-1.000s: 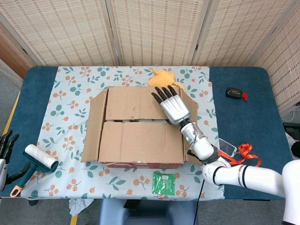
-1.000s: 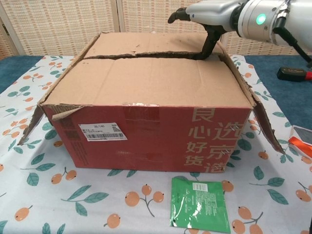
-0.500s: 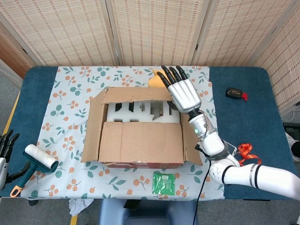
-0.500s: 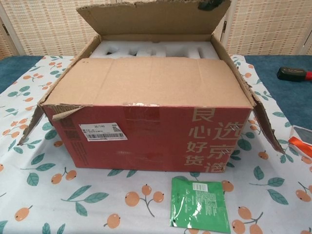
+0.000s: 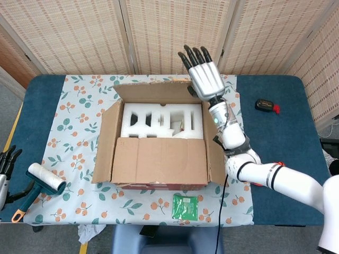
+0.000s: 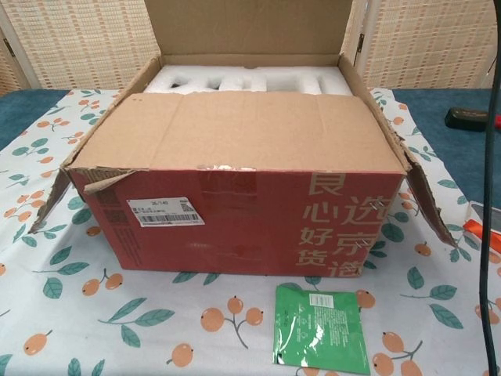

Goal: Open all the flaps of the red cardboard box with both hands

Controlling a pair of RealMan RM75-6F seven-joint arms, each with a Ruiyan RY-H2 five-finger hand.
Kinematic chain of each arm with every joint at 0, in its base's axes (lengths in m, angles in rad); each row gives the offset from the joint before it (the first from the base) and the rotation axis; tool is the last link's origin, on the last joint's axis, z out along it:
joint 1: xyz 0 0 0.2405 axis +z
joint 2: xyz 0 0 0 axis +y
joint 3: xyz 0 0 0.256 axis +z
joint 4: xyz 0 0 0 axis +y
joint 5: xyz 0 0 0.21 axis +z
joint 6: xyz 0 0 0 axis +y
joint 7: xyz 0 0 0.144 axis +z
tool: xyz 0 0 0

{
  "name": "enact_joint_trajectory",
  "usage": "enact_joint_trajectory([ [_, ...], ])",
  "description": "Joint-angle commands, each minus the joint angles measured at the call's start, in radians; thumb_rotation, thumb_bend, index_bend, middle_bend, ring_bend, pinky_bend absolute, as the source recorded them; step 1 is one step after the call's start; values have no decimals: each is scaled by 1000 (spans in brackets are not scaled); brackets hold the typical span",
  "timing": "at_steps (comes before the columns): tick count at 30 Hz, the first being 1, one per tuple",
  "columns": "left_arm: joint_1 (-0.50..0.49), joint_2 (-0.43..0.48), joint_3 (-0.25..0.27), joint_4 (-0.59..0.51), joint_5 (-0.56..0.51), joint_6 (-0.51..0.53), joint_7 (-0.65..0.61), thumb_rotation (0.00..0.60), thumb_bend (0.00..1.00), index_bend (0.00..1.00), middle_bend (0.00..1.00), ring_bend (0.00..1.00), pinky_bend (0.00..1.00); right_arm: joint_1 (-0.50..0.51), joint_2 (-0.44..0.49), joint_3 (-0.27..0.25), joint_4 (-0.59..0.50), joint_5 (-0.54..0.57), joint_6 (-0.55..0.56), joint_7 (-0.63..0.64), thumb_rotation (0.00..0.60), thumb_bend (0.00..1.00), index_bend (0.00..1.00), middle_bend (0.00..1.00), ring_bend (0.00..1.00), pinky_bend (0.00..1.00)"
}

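Red cardboard box (image 6: pixel 235 211) sits mid-table on the floral cloth (image 5: pixel 79 108), red front wall facing the near edge. Far flap (image 6: pixel 246 27) stands upright; in the head view its top edge runs along the box's far side. Near flap (image 5: pixel 159 161) lies flat over the front half of the opening, not raised. Left side flap (image 5: pixel 107 140) and right side flap (image 6: pixel 423 200) are both folded outward and hang angled down. White foam insert (image 5: pixel 161 120) shows in the uncovered back half.

Right hand (image 5: pixel 204 79) is raised at the box's far right corner, just beside the upright flap's right end, fingers straight and spread, holding nothing; contact with the flap cannot be told. Not seen in the chest view.

Left hand (image 5: pixel 5 161) shows only as dark fingers and part of the silver palm at the table's left edge, well apart from the box; its grip state cannot be told.

Lint roller (image 5: pixel 42 182) with teal handle lies near the front left corner. Green packet (image 6: pixel 322 327) lies on the cloth near the front edge, just in front of the box. Small black device (image 5: pixel 264 105) sits on the blue table (image 5: pixel 275 132) toward the right edge. Orange object (image 5: pixel 175 80) peeks from behind the far flap; unclear what it is.
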Motion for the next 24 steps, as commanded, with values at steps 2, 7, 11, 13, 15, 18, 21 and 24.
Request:
enact_joint_trajectory([
  [2, -1, 0, -9, 26, -35, -23, -19, 600, 374, 0, 0, 0, 0, 114, -138, 12, 360, -37, -117, 99, 600, 367, 0, 0, 0, 0],
  [7, 10, 0, -21, 39, -69, -27, -33, 600, 374, 0, 0, 0, 0, 145, -220, 24, 563, -45, -250, 255, 600, 368, 0, 0, 0, 0],
  [11, 14, 1, -20, 39, -66, -19, -25, 600, 373, 0, 0, 0, 0, 113, -203, 28, 518, -94, -320, 424, 600, 368, 0, 0, 0, 0],
  [13, 16, 1, -19, 35, -61, -14, -20, 600, 374, 0, 0, 0, 0, 75, -154, 8, 422, -143, -308, 455, 600, 368, 0, 0, 0, 0],
  [15, 16, 2, -16, 30, -54, -13, -10, 600, 374, 0, 0, 0, 0, 15, -75, -25, 267, -219, -261, 476, 600, 368, 0, 0, 0, 0],
  [18, 15, 2, -12, 20, -49, -15, 14, 600, 374, 0, 0, 0, 0, -71, 50, -68, 37, -275, -221, 485, 600, 368, 0, 0, 0, 0],
  [21, 15, -1, -9, 4, -41, -9, 37, 600, 374, 0, 0, 0, 0, -135, 148, -95, -139, -296, -202, 499, 600, 368, 0, 0, 0, 0],
  [24, 15, -4, -5, -15, -40, -14, 80, 600, 374, 0, 0, 0, 0, -193, 174, -111, -225, -357, -132, 551, 600, 368, 0, 0, 0, 91],
])
